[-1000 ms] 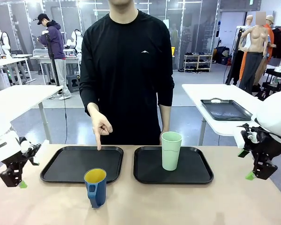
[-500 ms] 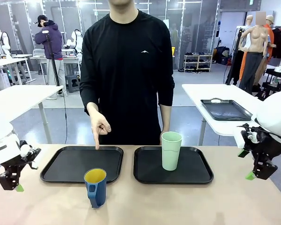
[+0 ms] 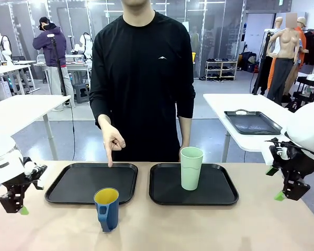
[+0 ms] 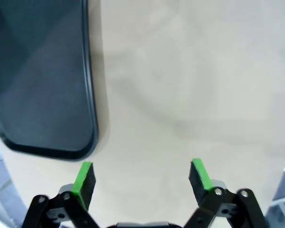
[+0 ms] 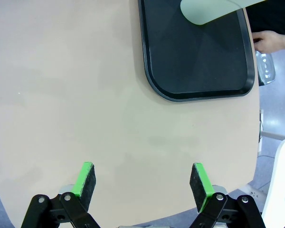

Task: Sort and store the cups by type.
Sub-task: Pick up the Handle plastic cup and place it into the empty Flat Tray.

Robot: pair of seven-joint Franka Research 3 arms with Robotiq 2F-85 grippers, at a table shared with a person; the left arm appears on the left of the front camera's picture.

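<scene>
A dark blue mug [image 3: 107,208] with a handle and yellow inside stands on the bare table in front of the left black tray [image 3: 89,183]. The tall mint-green tumbler [image 3: 191,168] stands upright on the right black tray [image 3: 214,191]; its base also shows in the right wrist view [image 5: 211,10]. My left gripper [image 3: 17,205] hangs open over the table's left edge, well left of the mug, its pads [image 4: 84,178] empty. Over the right edge, my right gripper [image 3: 285,194] is open and empty too. A person's hand [image 3: 111,141] points a finger down at the left tray's far rim.
The person stands at the far side behind the trays, with the other hand [image 5: 274,42] by the right tray's edge. Bare tabletop [image 3: 199,225] lies in front of both trays. Another table with a tray [image 3: 251,121] stands behind on the right.
My left gripper dropped slightly and shifted a little, staying open. The person's pointing hand, the cups and my right arm have not moved.
</scene>
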